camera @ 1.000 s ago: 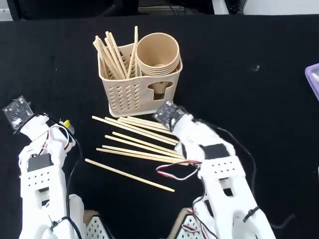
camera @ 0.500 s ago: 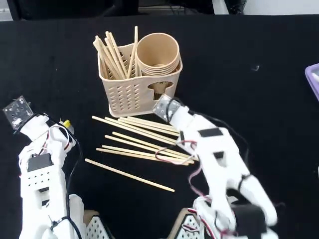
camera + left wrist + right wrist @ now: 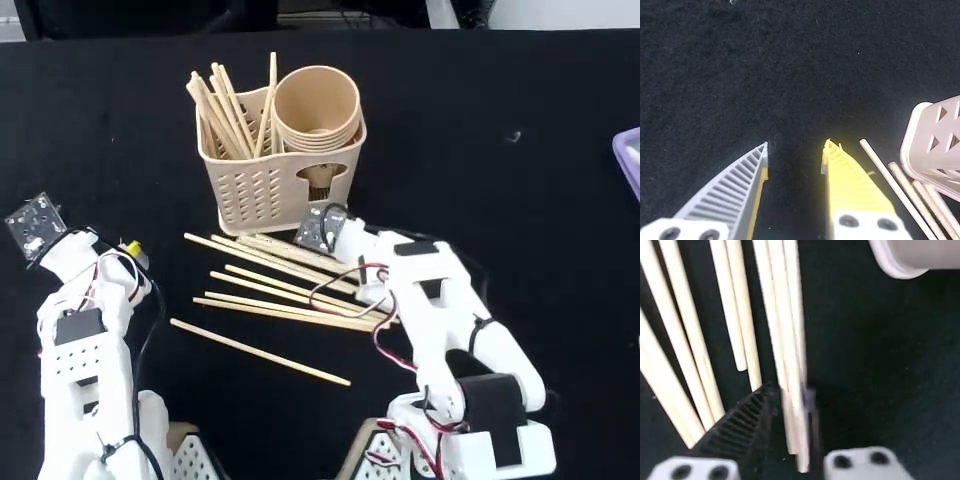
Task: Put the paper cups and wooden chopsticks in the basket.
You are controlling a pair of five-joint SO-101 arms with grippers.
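The beige basket [image 3: 270, 185] stands at the back centre and holds stacked paper cups [image 3: 315, 100] and a bunch of chopsticks [image 3: 225, 110]. Several loose chopsticks [image 3: 280, 290] lie in front of it, one more [image 3: 260, 352] nearer me. My right gripper [image 3: 316, 240] is down on the chopsticks closest to the basket. In its wrist view the right gripper [image 3: 790, 407] is shut on a pair of chopsticks [image 3: 785, 340], with the basket rim [image 3: 910, 257] just beyond. My left gripper [image 3: 796, 150] hangs open over bare cloth, beside chopstick ends [image 3: 890, 175] and a basket corner [image 3: 937, 145].
A black cloth covers the table. A purple object [image 3: 630, 155] pokes in at the right edge. The left arm [image 3: 80, 330] stands at the front left, well apart from the chopstick pile. Open cloth lies to the right of the basket.
The right arm has swung left and leaned down over the chopsticks next to the basket, its gripper now around a pair. The left arm has kept still.
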